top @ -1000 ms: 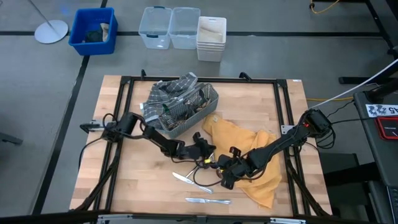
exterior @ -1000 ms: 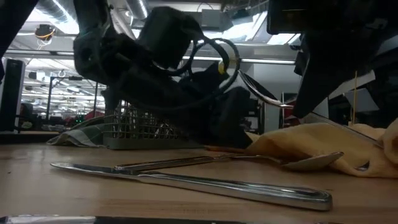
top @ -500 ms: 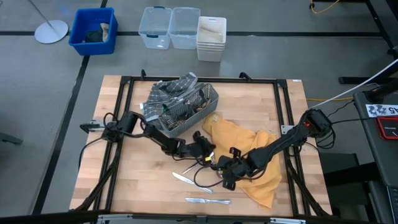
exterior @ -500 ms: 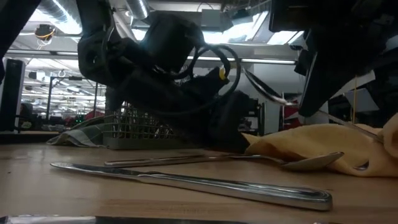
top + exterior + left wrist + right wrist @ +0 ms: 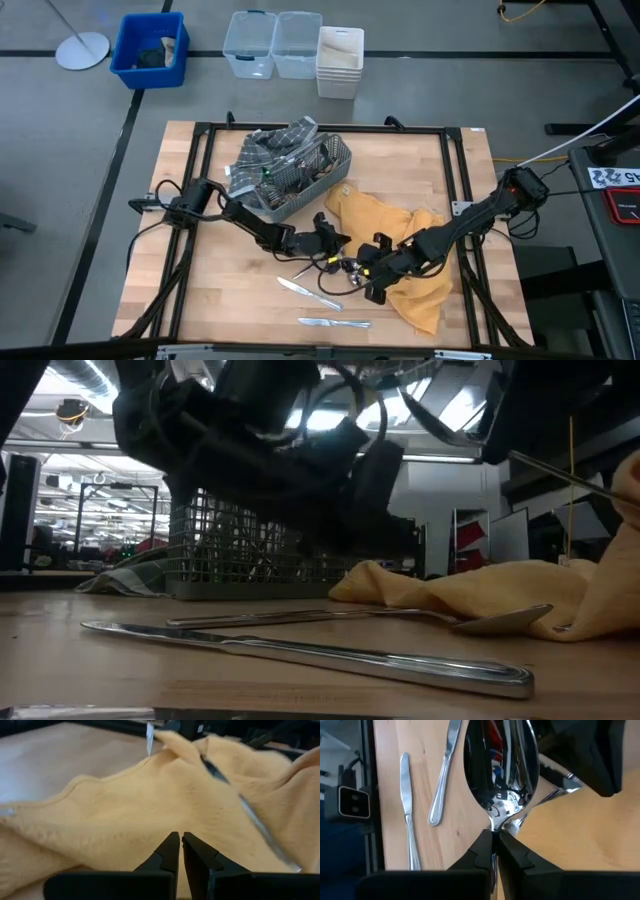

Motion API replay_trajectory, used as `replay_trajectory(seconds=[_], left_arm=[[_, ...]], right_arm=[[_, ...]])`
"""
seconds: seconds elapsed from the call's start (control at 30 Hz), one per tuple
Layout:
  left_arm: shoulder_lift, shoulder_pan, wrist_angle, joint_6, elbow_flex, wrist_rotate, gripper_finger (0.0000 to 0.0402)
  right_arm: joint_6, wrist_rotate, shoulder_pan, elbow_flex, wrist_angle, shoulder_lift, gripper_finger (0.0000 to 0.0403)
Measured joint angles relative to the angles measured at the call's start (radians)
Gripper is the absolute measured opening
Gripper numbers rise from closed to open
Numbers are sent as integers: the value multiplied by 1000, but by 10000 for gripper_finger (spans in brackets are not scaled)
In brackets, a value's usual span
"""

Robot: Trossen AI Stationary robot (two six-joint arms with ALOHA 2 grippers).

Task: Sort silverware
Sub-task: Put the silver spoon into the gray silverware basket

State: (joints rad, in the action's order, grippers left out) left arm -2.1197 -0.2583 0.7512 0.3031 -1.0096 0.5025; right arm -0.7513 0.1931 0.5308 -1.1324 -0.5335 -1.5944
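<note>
- Right gripper (image 5: 494,840) clenched on the neck of a spoon (image 5: 500,770); the bowl fills the right wrist view, shiny, held clear of the table (image 5: 200,290).
- Change over the last second: in the low view that spoon (image 5: 440,422) now sits much higher against the ceiling lights than it did, and from above the right gripper (image 5: 372,283) has shifted a little along the front edge of the yellow cloth (image 5: 400,240). Reads as a lift under way, spoon secured.
- Left gripper (image 5: 180,851) shut, nothing between its fingers; it faces the yellow cloth. From above it (image 5: 325,240) sits mid-table, between the wire caddy (image 5: 305,175) and the right gripper, about where it was.
- Other silverware on the wood, unmoved: a knife (image 5: 335,322) near the front edge, another piece (image 5: 305,292) just behind it. More pieces show in the caddy; count not clear.
- Judgement: one spoon in hand, not yet delivered; loose pieces on the table remain to be sorted.
</note>
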Motion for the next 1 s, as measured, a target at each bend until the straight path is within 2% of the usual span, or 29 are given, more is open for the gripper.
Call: replay_trajectory(seconds=[0.23, 0.57, 0.67, 0.83, 1.0], left_arm=[[56, -7, -5, -57, 0, 1, 15], [206, -39, -37, -186, 0, 1, 15], [265, -51, -99, -223, 0, 5, 15], [379, -63, -229, -257, 0, 20, 15], [489, -65, -403, -251, 0, 70, 15]], right_arm=[[11, 101, 0, 0, -19, 39, 19], [150, 293, 0, 0, 14, 109, 19], [200, 375, -1, 0, 18, 119, 19], [290, 567, -1, 0, 32, 124, 19], [429, 709, -11, 0, 125, 124, 19]])
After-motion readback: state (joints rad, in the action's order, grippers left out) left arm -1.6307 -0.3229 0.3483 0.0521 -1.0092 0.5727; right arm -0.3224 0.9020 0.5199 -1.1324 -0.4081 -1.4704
